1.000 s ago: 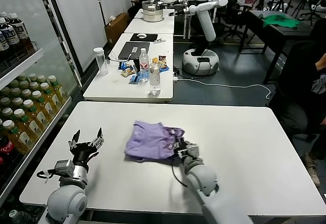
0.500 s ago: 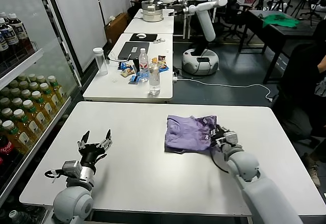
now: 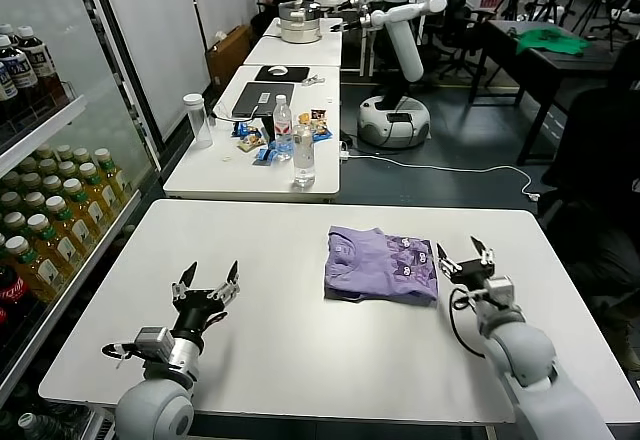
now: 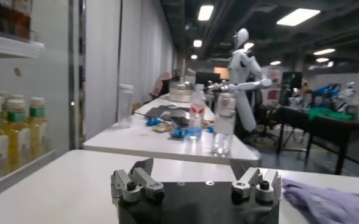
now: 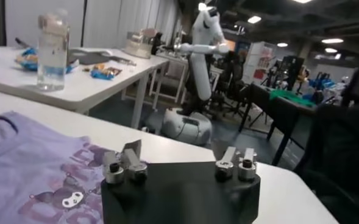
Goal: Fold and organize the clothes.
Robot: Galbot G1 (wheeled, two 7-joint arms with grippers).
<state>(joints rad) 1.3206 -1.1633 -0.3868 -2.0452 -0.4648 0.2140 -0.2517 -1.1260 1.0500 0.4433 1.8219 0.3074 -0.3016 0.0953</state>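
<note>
Head view: the light purple short-sleeved T-shirt of thin soft fabric (image 3: 382, 263) is lying as a compact folded rectangle on the white rectangular surface (image 3: 300, 360), right of centre.
Right end effector (image 3: 465, 258): hovering just beside the shirt's right edge, fingers spread wide and gripping nothing, clear of the cloth.
Left end effector (image 3: 205, 288): well apart on the left side, fingers splayed and empty, moving slowly to the right.
Right wrist view: the printed dark marks are facing up beside the spread fingers (image 5: 125, 163).
Judgement: folding is looking finished; the shirt is sitting flat and tidy, so this reads as a release.
</note>
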